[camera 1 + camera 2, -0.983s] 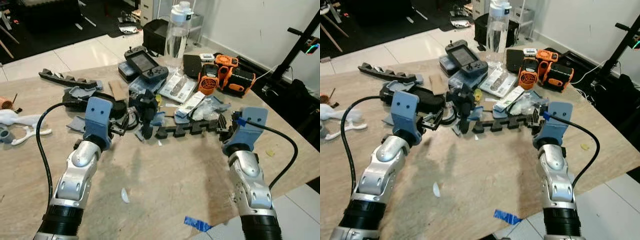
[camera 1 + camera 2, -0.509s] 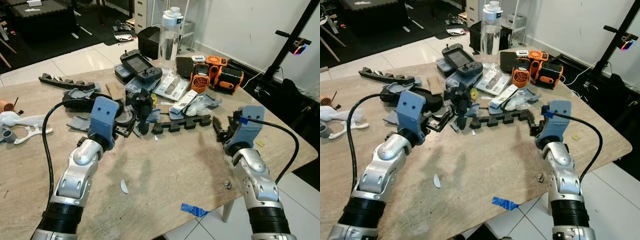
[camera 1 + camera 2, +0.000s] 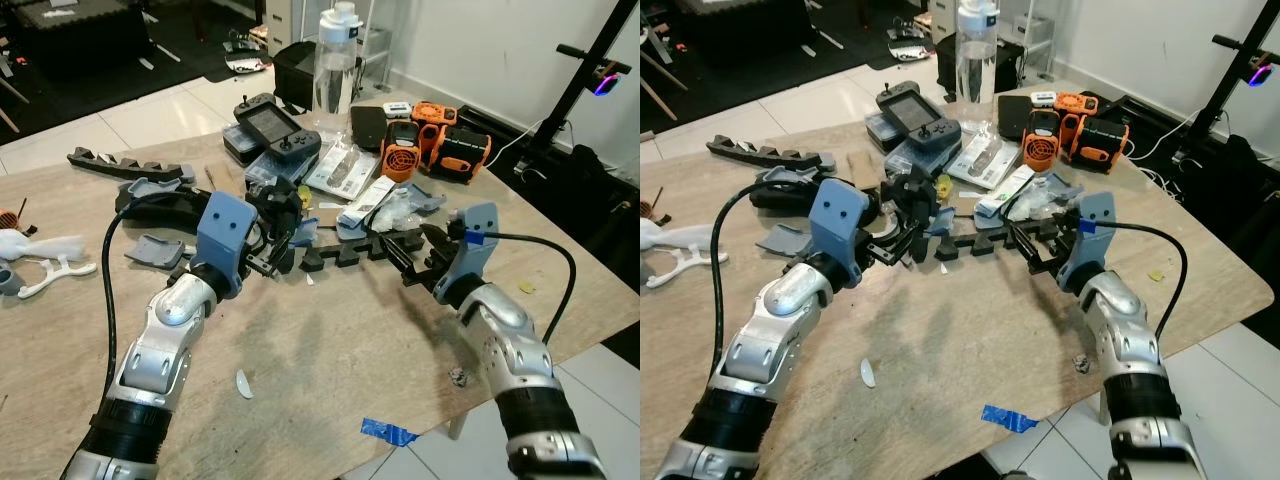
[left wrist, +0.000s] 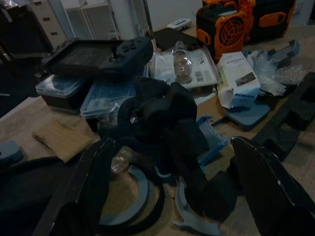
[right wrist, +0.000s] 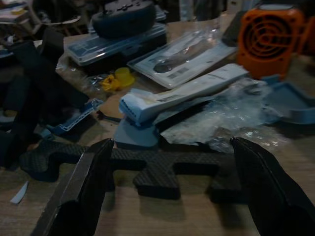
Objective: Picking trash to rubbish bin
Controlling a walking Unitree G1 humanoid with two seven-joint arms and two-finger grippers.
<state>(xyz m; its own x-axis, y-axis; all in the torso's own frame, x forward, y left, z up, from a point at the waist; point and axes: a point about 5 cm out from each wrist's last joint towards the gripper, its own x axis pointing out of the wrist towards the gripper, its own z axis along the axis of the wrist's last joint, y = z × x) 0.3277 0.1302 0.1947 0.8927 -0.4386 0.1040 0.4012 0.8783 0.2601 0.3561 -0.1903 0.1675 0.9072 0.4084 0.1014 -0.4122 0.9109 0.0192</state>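
We see a cluttered wooden table (image 3: 330, 350), and both our arms reach over it toward the heap of scraps in the middle. Our left gripper (image 3: 268, 252) hovers at the near edge of a black crumpled lump of foam (image 4: 167, 123), its two black fingers (image 4: 78, 196) spread wide so that the lump sits between them in the left wrist view, untouched as far as we can tell. Grey-blue plastic pieces (image 4: 197, 223) and a dark ring lie under and around that lump. Our right gripper (image 3: 405, 262) is likewise spread open, its fingers (image 5: 268, 191) on either side of a black notched foam strip (image 5: 162, 169) that lies flat on the table just ahead of them; we cannot tell whether the fingertips touch it. Just beyond the strip lie a white cardboard box (image 5: 177, 93), crumpled clear plastic wrap (image 5: 231, 115) and a small yellow cap (image 5: 120, 76). Farther back stand a handheld game console (image 3: 272, 128) on clear cases, a tall clear water bottle (image 3: 335, 55) and an orange fan (image 3: 402, 155) beside orange and black gear. Near our forearms lie a white scrap (image 3: 244, 383) and a piece of blue tape (image 3: 388, 432). Another notched foam strip (image 3: 115, 165) lies well apart, at the far left.
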